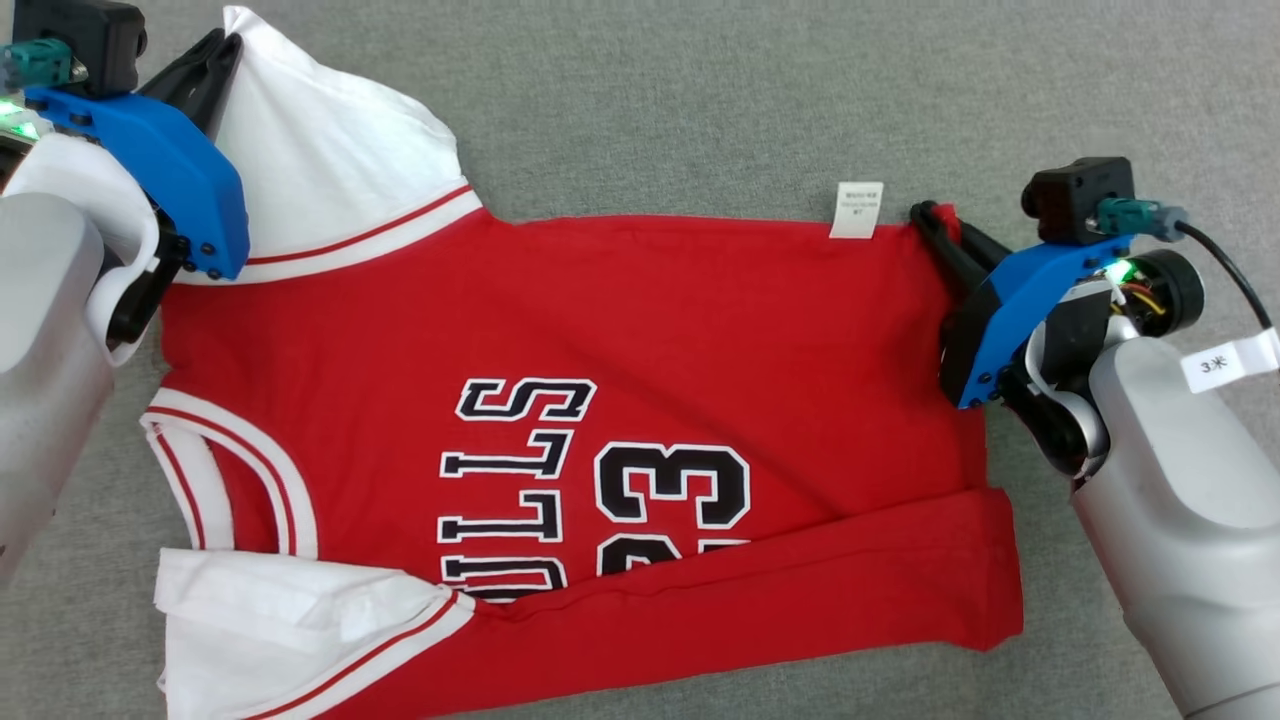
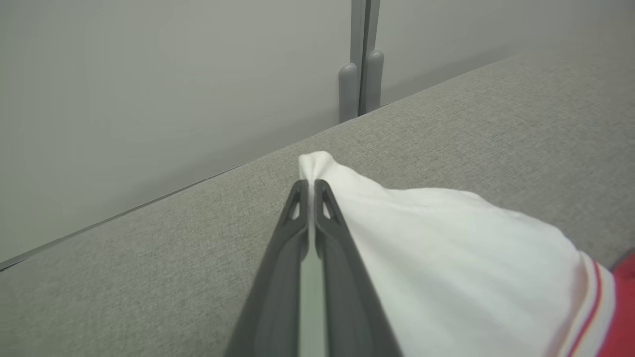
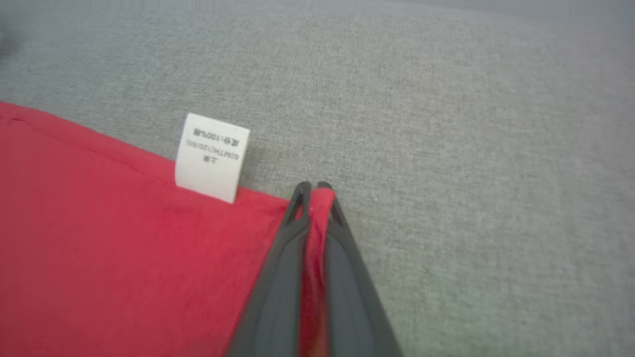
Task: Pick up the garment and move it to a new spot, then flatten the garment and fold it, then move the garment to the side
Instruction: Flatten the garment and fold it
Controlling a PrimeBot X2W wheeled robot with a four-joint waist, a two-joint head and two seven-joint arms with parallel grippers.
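Head view: one shirt [image 1: 700, 330] lies partly folded on the grey table [image 1: 700, 90]. Its long axis runs left to right, with the collar [image 1: 290, 500] toward the robot's left and the hem [image 1: 972, 470] toward its right. Two grippers sit at the far edge, well apart. The left gripper [image 1: 228, 45] is clamped on the tip of the far white sleeve [image 1: 330, 170], one of two. The right gripper [image 1: 925, 212] is clamped on the far hem corner, just beside the single label [image 1: 858, 210]. The cloth lies nearer the robot than both grippers, so the fold likely means drawing that edge toward the robot.
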